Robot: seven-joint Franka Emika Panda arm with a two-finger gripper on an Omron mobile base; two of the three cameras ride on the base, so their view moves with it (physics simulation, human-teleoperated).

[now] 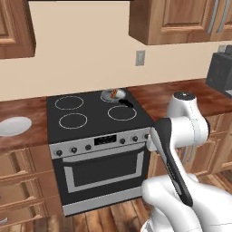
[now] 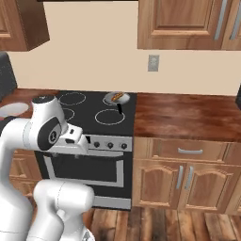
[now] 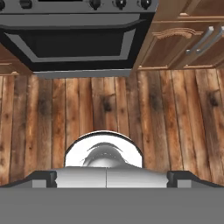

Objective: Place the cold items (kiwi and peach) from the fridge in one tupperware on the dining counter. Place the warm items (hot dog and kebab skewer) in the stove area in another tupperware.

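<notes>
Base views catch one hot dog (image 1: 114, 94) in one small pan (image 1: 113, 94) on the stove area (image 1: 95, 113) rear right burner, hand view adds plank floor (image 3: 109, 109) below oven front; gripper (image 3: 112, 179) jaws spread wide, holding nothing.

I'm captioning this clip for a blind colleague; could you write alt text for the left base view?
A black glass cooktop over a steel oven front sits between reddish wood countertops, with a small pan holding a hot dog on the back right burner. A white plate lies on the left countertop, and the white robot arm rises at lower right.
</notes>
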